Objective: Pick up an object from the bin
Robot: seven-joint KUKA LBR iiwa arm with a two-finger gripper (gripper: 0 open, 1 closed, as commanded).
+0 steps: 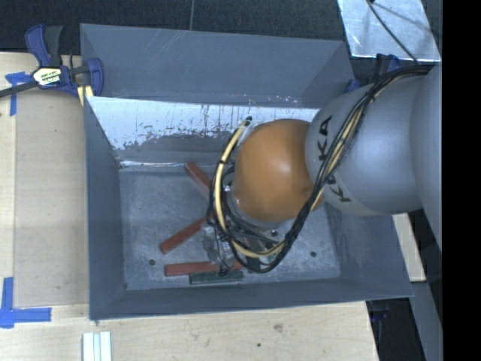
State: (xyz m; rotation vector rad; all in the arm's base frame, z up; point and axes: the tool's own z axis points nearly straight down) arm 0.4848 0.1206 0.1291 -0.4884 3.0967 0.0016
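Observation:
My gripper [222, 256] is down near the bin's front wall, left of centre, its body half hidden under the orange cover. Right below it lie a reddish-brown flat bar [189, 268] and a thin dark green strip [216, 277] along the front edge. A second reddish-brown bar [182, 236] lies slanted just to its left, and a third [198, 176] sticks out further back, partly covered by the arm.
The arm with its orange cover and yellow and black cables fills the bin's right half, hiding whatever is under it. The bin's left floor shows bare grey metal.

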